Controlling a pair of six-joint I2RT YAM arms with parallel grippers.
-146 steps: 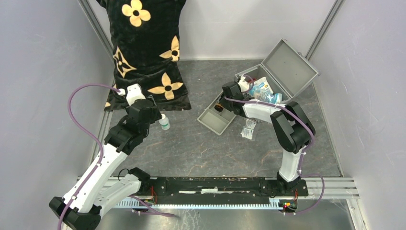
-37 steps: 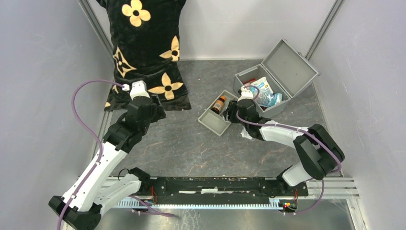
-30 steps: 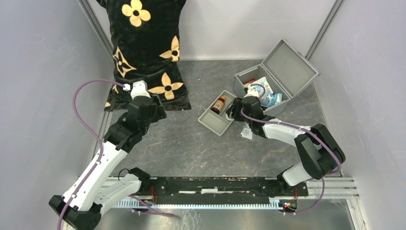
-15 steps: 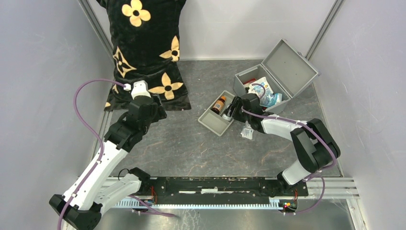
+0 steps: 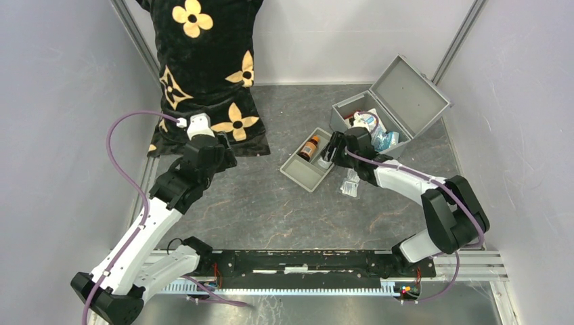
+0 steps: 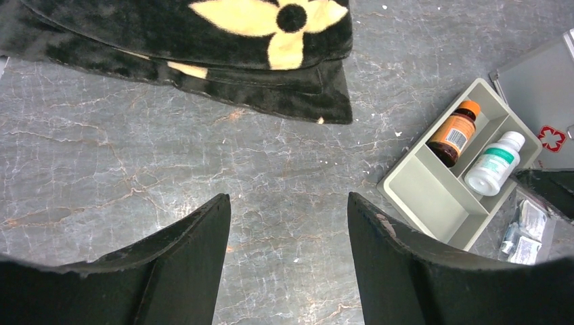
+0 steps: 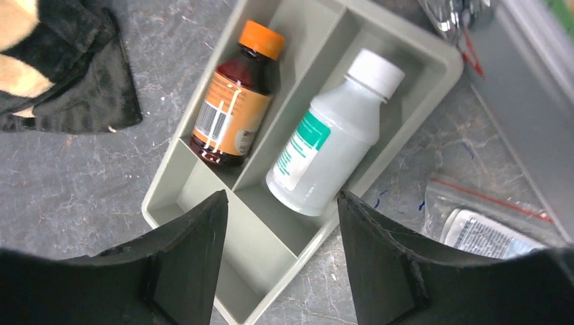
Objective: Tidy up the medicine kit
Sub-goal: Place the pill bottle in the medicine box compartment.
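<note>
L arm (image 5: 157, 215) bent, reaching fwd, L pincer (image 6: 288, 203) jaws apart, R arm (image 5: 405, 183) stretched fwd-left, R pincer (image 7: 279, 200) jaws apart

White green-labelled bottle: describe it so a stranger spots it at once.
Find the open silver-grey metal case; a shallow grey plastic divided tray lies beside it. Of the two bottles in it, skip the amber orange-capped bottle: take the white plastic bottle with white cap and green label.

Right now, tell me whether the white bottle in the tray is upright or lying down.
Lying down: the white bottle rests on its side in a tray compartment, beside the amber bottle.
</note>
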